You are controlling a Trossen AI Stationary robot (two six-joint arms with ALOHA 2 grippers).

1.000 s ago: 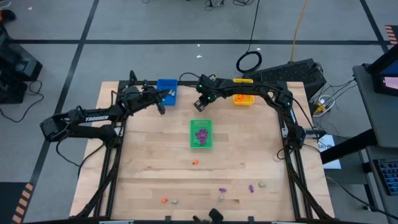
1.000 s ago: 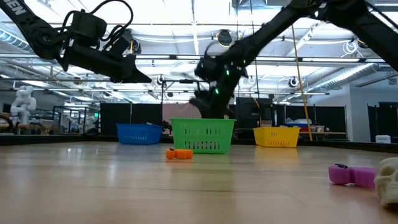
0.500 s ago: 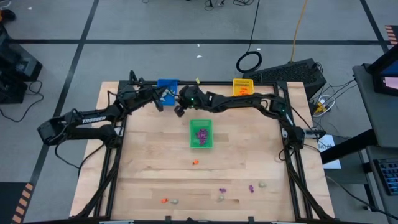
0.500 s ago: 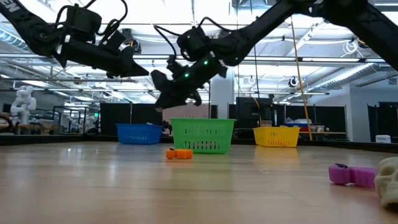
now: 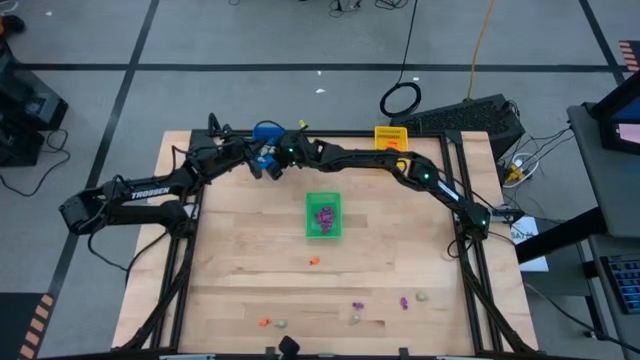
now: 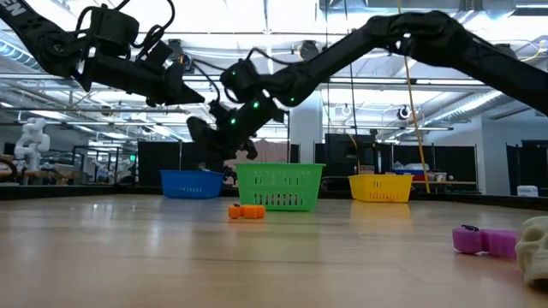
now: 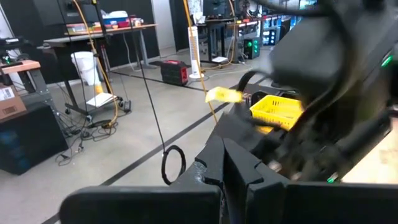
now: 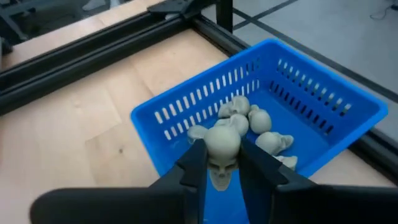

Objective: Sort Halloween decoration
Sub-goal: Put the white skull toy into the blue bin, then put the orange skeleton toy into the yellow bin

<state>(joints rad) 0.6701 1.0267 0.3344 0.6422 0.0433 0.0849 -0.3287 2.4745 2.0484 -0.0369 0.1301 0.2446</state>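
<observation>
Along the near edge of the table (image 5: 250,290), stray trinkets lie unsorted: an orange one (image 5: 264,322) at left, purple ones (image 5: 404,301) and a pale one (image 5: 422,296) at right. Farther in, the green tray (image 5: 323,216) holds purple pieces. At the far left, the right gripper (image 8: 219,163) hangs over the blue tray (image 8: 323,112), fingers pinched on a pale skull (image 8: 222,144), with more skulls (image 8: 258,119) lying inside. To drop it cleanly, I'd carry it past the tray's slotted wall, centre it over the pile, then part the fingers low. The left gripper (image 7: 225,163) waits just beside, its fingers pressed together on nothing.
</observation>
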